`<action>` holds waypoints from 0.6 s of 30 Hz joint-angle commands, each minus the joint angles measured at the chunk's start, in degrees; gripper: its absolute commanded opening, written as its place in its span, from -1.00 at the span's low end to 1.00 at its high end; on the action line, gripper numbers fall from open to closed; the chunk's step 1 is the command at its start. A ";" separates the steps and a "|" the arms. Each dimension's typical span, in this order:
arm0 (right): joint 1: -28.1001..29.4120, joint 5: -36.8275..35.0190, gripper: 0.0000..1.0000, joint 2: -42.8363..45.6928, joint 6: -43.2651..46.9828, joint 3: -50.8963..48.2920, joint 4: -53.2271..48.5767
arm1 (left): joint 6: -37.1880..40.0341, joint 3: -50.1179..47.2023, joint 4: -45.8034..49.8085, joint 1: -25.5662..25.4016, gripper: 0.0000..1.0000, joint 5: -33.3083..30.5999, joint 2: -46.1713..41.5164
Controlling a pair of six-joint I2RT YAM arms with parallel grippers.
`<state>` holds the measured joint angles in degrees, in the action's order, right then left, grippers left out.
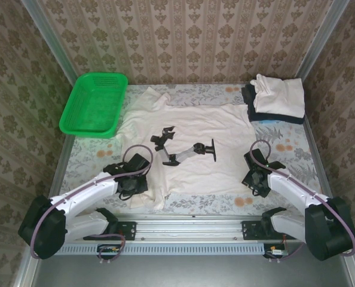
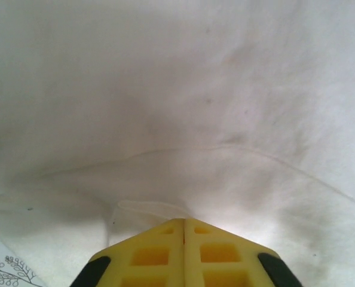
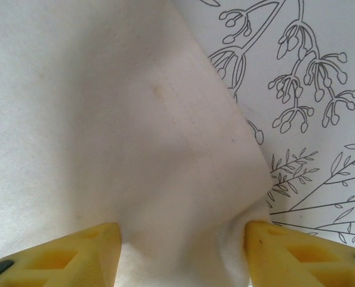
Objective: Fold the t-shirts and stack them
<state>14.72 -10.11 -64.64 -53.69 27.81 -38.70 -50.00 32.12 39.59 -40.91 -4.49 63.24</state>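
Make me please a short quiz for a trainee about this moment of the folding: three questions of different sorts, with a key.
1. True or false: the left gripper is shut on the spread t-shirt.
2. Where does the stack of folded t-shirts lie on the table? A: far right corner. B: far left corner. C: near edge, between the arms.
3. Fill the gap: the fingers of the right gripper stand ___, with cream cloth between them.

Key: 1 true; 2 A; 3 apart.
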 commanded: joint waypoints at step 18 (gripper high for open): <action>-0.25 -0.37 -0.59 2.55 3.29 5.89 -6.27 | 8.71 10.41 8.15 3.91 -1.00 -10.43 -10.91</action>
<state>14.72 -10.04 -64.69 -51.75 30.46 -40.88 -44.93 39.53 45.45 -38.09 -11.73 53.47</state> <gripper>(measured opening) 0.230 0.054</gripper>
